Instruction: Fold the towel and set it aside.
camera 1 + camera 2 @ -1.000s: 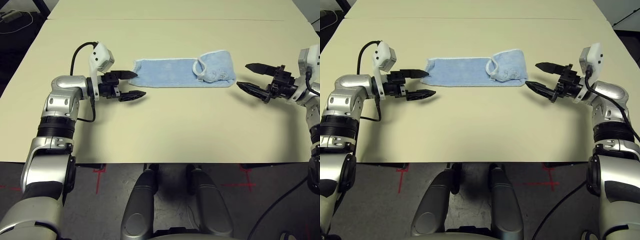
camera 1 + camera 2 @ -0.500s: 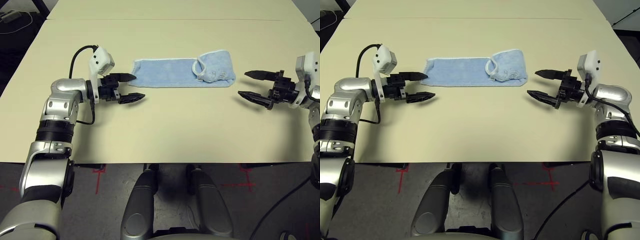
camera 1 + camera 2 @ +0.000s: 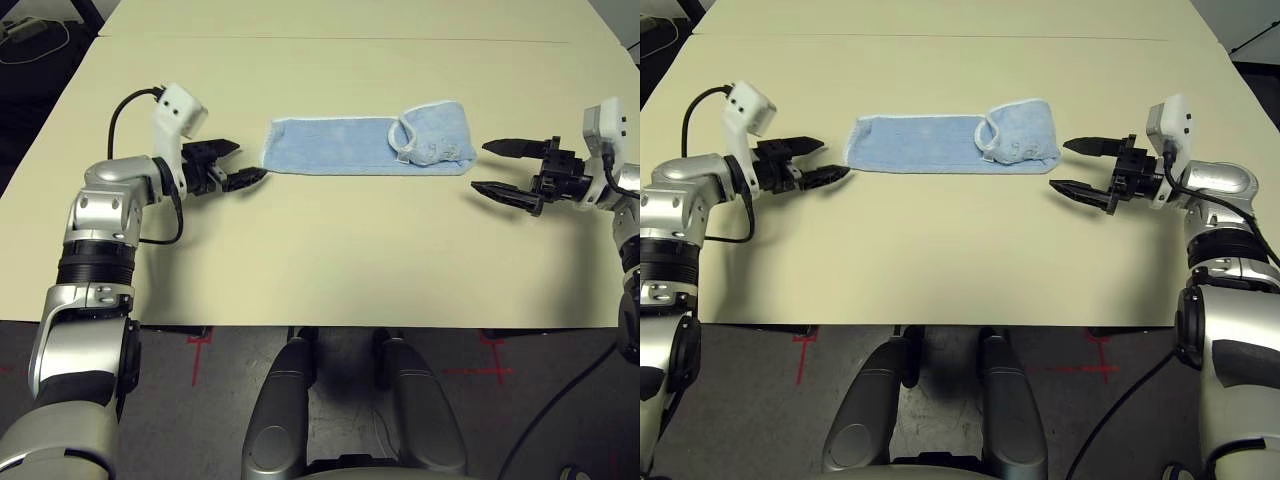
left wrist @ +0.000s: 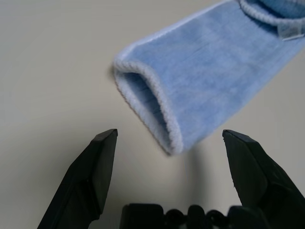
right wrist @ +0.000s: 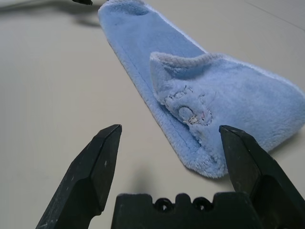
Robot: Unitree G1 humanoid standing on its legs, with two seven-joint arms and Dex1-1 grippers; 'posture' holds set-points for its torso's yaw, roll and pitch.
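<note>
The light blue towel (image 3: 340, 147) lies in a long narrow strip across the middle of the cream table (image 3: 330, 250). Its right end (image 5: 228, 95) is folded over on itself, with a white loop showing there. My left gripper (image 3: 250, 161) is open just off the strip's left end (image 4: 157, 109), low over the table and touching nothing. Off the right end, my right gripper (image 3: 478, 167) is also open, pointing at the folded part with a small gap between them. Neither gripper holds anything.
A seam (image 3: 330, 39) crosses the table behind the towel. The table's front edge (image 3: 330, 325) runs close to my body. Dark floor with cables (image 3: 30, 30) lies beyond the far left corner.
My left gripper has drawn back to the left, away from the towel's end. My right gripper has lowered and levelled out. The towel has not moved.
</note>
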